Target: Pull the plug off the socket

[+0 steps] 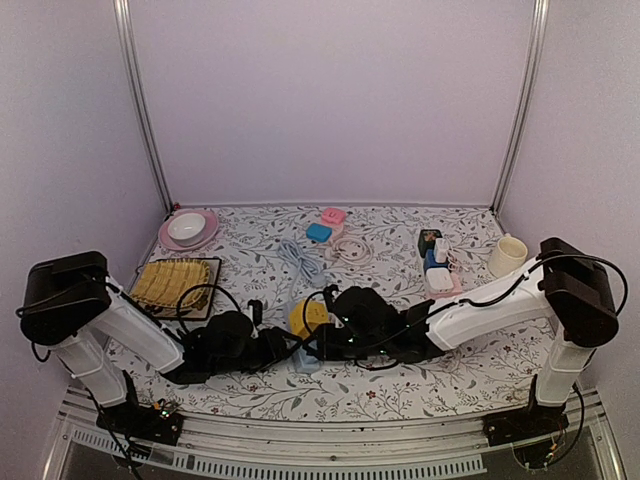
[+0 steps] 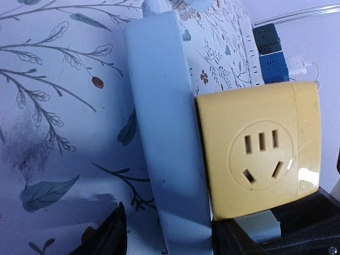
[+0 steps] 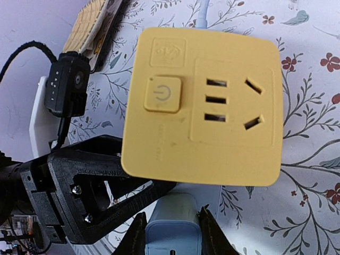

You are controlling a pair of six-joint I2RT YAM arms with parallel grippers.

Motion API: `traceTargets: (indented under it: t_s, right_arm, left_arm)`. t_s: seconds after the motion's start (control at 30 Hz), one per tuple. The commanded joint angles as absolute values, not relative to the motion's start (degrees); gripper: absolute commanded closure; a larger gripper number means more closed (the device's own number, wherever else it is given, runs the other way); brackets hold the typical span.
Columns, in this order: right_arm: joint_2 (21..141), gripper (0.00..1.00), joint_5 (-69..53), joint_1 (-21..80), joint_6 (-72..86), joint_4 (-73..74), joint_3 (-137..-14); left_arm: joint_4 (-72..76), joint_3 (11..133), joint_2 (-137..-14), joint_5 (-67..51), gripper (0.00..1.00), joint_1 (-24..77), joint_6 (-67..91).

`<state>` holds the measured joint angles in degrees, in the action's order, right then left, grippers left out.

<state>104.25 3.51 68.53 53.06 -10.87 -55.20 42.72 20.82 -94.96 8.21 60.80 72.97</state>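
Right fingers (image 3: pixel 137 238) clamp the blue plug (image 3: pixel 172 235), left fingers (image 2: pixel 109 237) parted around blue strip

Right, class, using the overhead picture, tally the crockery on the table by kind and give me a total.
Pink plate: 1
White bowl: 1
Cream cup: 1
Total: 3

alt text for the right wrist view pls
A yellow socket cube with a power button and empty outlet holes fills the frame, sitting on a pale blue power strip over a floral tablecloth. At the bottom edge, the right claw grips a pale blue plug on the strip.
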Motion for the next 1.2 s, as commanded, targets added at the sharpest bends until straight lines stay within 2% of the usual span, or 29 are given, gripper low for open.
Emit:
traceTargets:
  t_s: [0.0,0.33,0.67,0.93,1.17]
  right_arm:
    - [104.3,0.88,10.3,70.7,45.1,1.4,-61.1]
    - [100.8,0.88,17.4,71.8,33.0,16.8,-62.7]
    - [100.2,0.82,18.2,72.6,26.8,24.4,-64.3]
    - [98.7,0.6,15.5,72.6,27.3,25.9,-64.7]
    - [96.9,0.37,16.9,72.6,28.8,25.8,-64.9]
  left_arm:
    - [26.6,21.3,-91.8,10.1,0.42,62.6,69.0]
    - [12.3,26.0,-79.0,17.8,0.39,65.0,63.7]
    - [13.4,31.6,-78.4,21.1,0.34,66.9,63.0]
    - [16.8,36.2,-85.7,20.3,0.34,68.3,64.0]
    - [13.0,37.0,-84.0,22.6,0.31,68.5,65.5]
